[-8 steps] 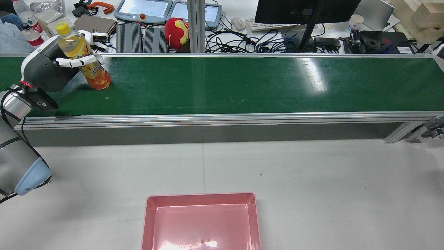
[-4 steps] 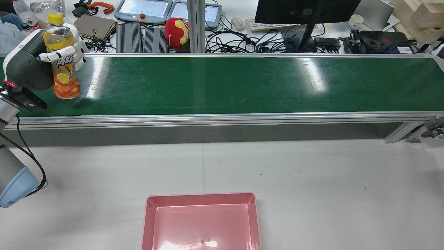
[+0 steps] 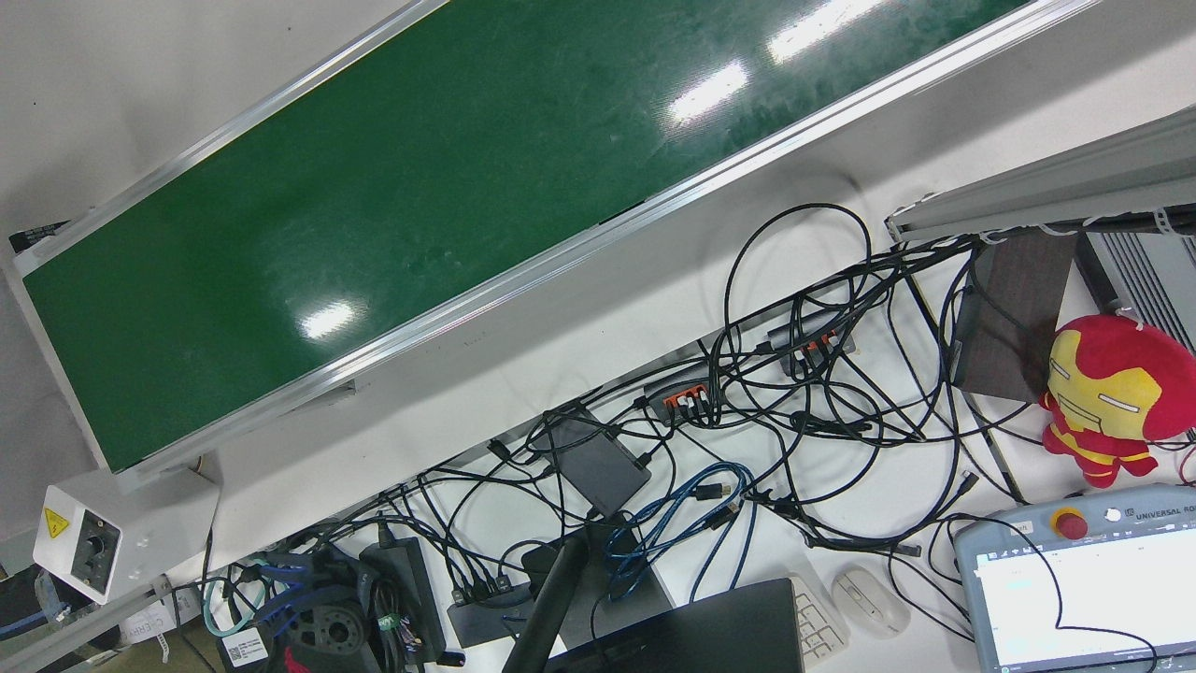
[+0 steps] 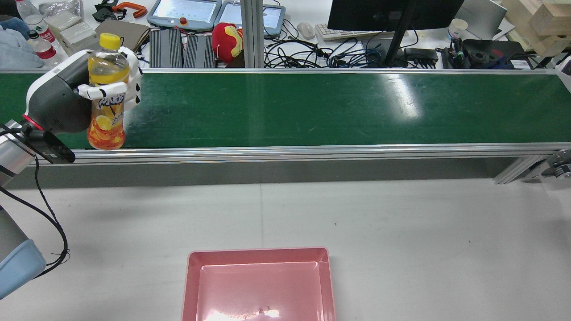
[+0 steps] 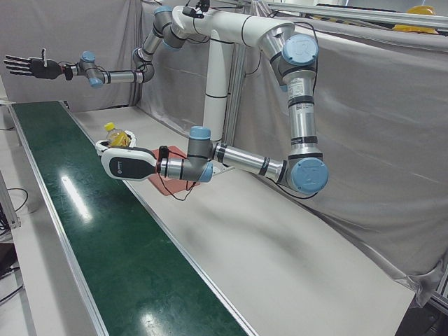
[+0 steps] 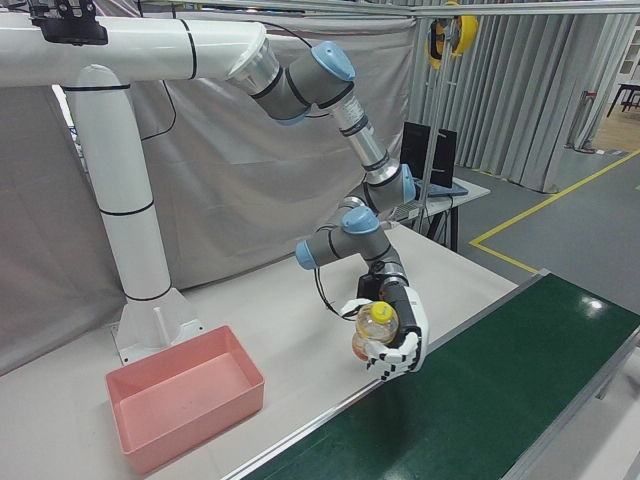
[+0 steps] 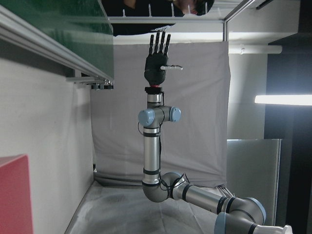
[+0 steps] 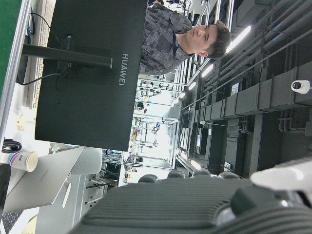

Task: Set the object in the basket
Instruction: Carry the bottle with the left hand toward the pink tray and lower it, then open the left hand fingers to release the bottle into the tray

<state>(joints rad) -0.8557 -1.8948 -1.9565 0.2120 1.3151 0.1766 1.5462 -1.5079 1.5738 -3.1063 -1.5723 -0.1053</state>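
Orange-yellow drink bottle [image 4: 106, 111] with a yellow cap, upright in the left hand [image 4: 67, 96], white fingers [image 4: 96, 91] wrapped around its middle and gripping it firmly. Held up clear of the green conveyor belt [image 4: 312, 107], near the belt's left end in the rear view, base showing just over the near aluminium rail [image 4: 285, 153]. From the right-front view, cupped against the palm above the belt edge nearest the white table [image 4: 401, 232]. Pink basket [image 4: 258, 251] resting on that table toward the middle of the station, well apart from the bottle. Right hand [image 5: 28, 66] raised high beyond the far end of the belt, fingers straight and spread, holding nothing.
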